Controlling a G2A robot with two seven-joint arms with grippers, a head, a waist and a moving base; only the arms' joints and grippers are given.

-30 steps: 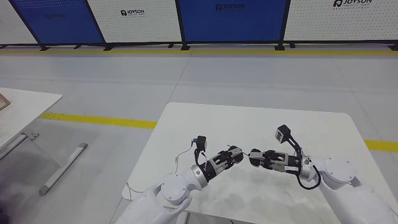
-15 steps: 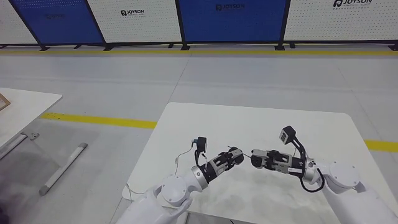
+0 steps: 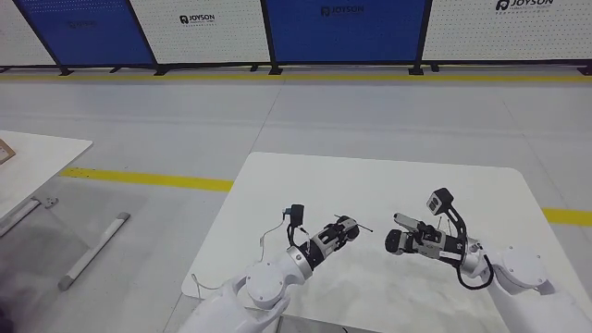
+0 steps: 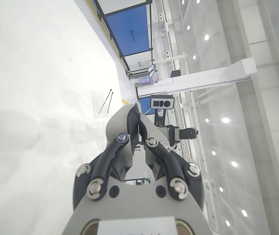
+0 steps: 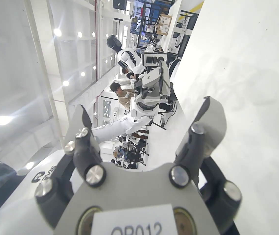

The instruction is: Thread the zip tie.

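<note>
White table (image 3: 370,176), plain matte top, carrying both arms low over its near half. Left gripper (image 3: 346,230) sits left of centre and points across toward the other arm; in its own wrist view the left gripper (image 4: 136,113) has its fingers pressed together, dark pads meeting. Right gripper (image 3: 396,229) faces it from the right, tips apart from the left's with bare table between them; right wrist view shows the right gripper (image 5: 144,103) with fingers spread wide and holding nothing. Zip tie (image 3: 363,228): thin black strip pinched in the left gripper, free end sticking out past the fingertips toward the right gripper, short of it and off the table. How much of the strip lies inside the pinch cannot be told. Two loose zip ties (image 4: 106,100), also thin and black, lie flat on the table just beside each other, out beyond the left gripper and near a table edge.
</note>
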